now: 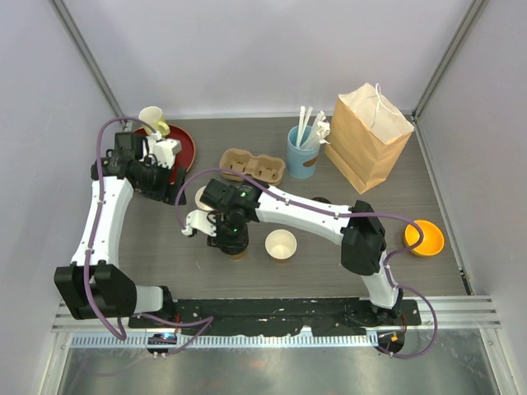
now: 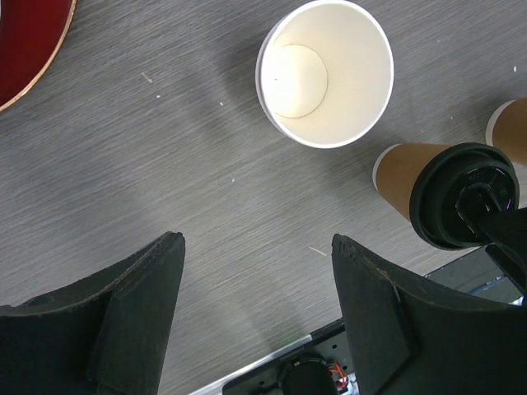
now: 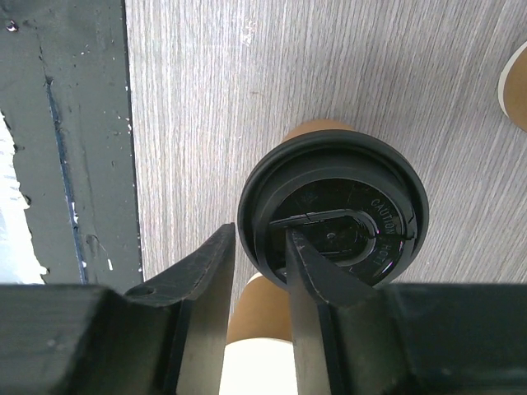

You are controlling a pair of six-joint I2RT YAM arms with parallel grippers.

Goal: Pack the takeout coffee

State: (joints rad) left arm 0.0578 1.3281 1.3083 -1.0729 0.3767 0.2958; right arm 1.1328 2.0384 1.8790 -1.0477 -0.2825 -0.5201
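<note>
Right tool (image 3: 257,245) is closed narrow on the lidded cup (image 3: 354,206). One finger sits outside the black lid rim and the other on the lid top, so it looks like a rim pinch, not a hold on the body. The cup stands upright on the surface (image 3: 329,66), directly under this tool. Left tool (image 2: 255,247) is spread wide and holds nothing; a lidless cup (image 2: 325,72) stands just ahead of it, with the lidded cup off to its right.

Handling, as a judgement:
- **Weight:** the paper cup is light, but whether it is filled can't be told.
- **Walls:** thin, and they dent if squeezed hard.
- **Lid:** smooth, slippery plastic that only snaps on, so lifting by the rim risks popping it off or tilting the cup.
- **Better hold:** around the tan body just below the lid, with moderate squeeze, kept vertical.

The cardboard carrier (image 1: 251,167) lies beyond the right tool. The paper bag (image 1: 366,136) is further beyond, to its right.
</note>
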